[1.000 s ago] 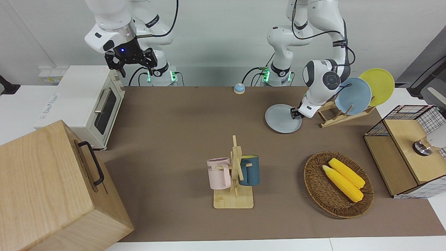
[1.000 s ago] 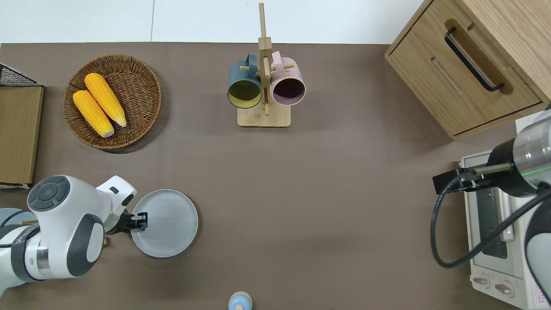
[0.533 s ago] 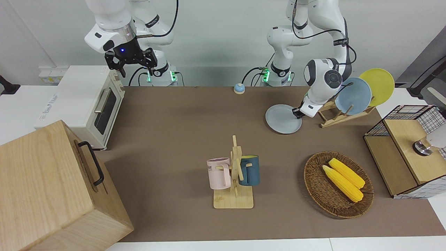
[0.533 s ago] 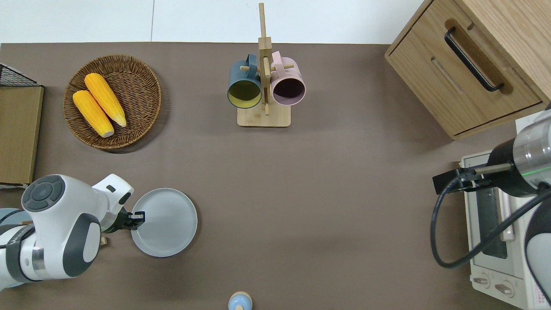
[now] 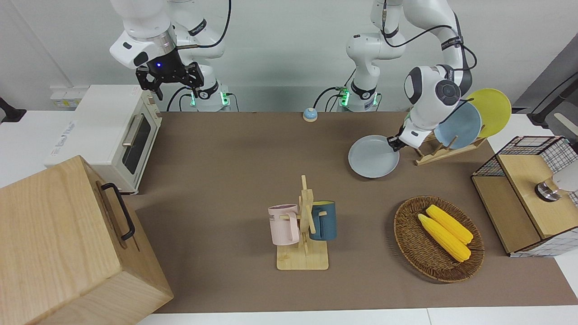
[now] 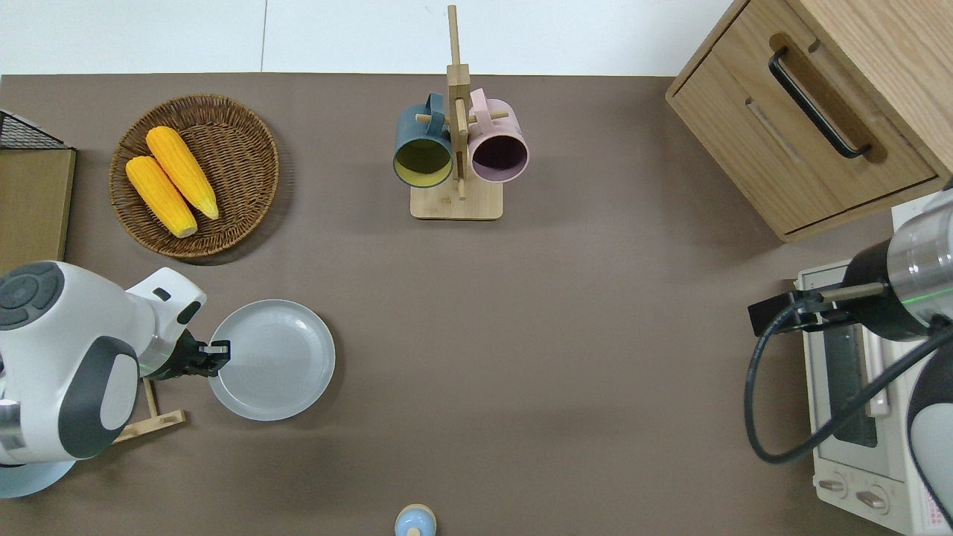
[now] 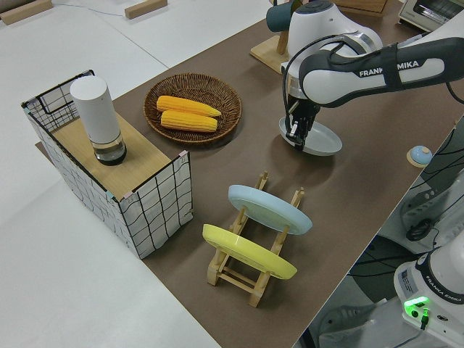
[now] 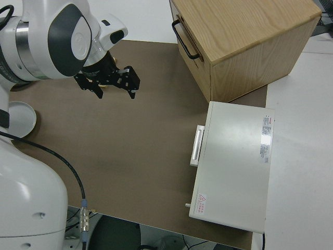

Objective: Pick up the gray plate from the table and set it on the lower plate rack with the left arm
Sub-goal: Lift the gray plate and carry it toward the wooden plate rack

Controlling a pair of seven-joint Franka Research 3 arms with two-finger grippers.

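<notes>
Over worktop [image 6: 521,335], beside plate rack [image 7: 255,270]: left end effector [image 6: 217,355] pinching gray plate [image 6: 277,360] at rim.
Handling: stiff, smooth, likely slippery; edge grip tilts it.
Right arm: parked.

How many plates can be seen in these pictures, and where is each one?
3. The gray plate is held at its rim by the left gripper, lifted beside the wooden rack. The blue plate and the yellow plate stand in that rack.
</notes>
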